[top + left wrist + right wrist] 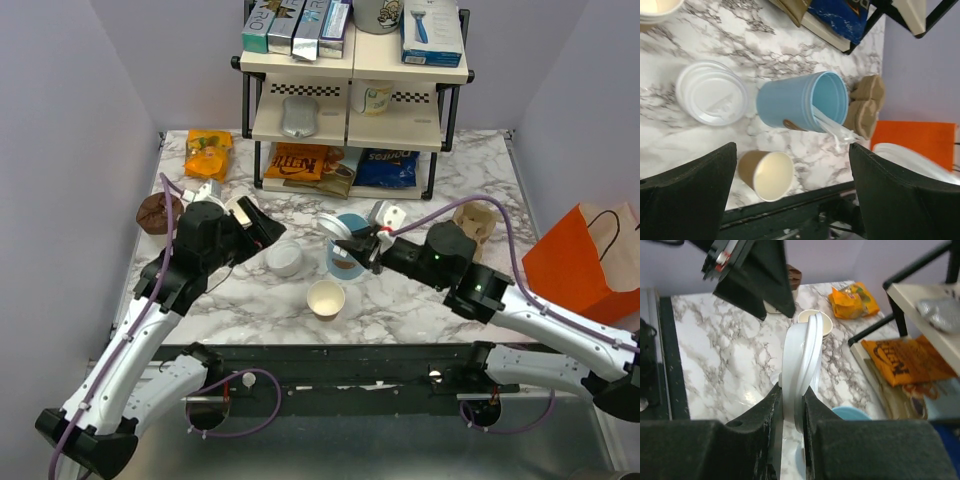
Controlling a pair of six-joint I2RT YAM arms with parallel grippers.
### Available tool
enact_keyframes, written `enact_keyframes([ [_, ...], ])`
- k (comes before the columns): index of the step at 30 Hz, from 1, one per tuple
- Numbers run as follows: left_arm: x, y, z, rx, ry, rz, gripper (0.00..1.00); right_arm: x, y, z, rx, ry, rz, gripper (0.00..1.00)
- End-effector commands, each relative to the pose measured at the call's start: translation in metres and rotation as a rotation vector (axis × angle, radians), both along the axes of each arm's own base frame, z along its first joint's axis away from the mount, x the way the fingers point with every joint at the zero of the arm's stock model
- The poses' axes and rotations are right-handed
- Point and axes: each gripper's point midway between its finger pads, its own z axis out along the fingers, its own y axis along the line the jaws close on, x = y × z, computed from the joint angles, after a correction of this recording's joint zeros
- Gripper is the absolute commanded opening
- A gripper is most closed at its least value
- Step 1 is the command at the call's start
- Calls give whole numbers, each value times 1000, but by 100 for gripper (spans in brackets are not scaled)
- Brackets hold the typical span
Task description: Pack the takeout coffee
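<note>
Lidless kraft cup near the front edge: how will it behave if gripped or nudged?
Probably very light: the kraft cup looks empty inside, so a nudge would likely slide or tip it. Its paper wall, with no lid stiffening the open rim, will likely dent under a firm squeeze. On the smooth marble table it may skid rather than resist.

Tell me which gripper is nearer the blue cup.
Right. The right gripper, jaws clamped on a white lid, hangs over the blue cup; the left gripper, jaws open, sits off to its left, by the loose lid on the table.
</note>
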Motion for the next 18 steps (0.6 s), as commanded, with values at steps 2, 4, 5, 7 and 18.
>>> enact_keyframes([
  [2,13,-16,-38,149,-84,-197,99,9,-53,-14,160,323,-317,22],
  [4,15,-33,-55,165,-63,-319,99,8,-68,-21,169,367,-379,22],
  [5,19,-41,-56,170,-83,-355,99,6,-77,-18,210,402,-407,22],
  [7,28,-49,-69,250,-87,-374,97,11,-96,-25,215,428,-493,22],
  [18,37,-36,-120,663,50,-311,82,43,-157,-53,248,493,-709,22],
])
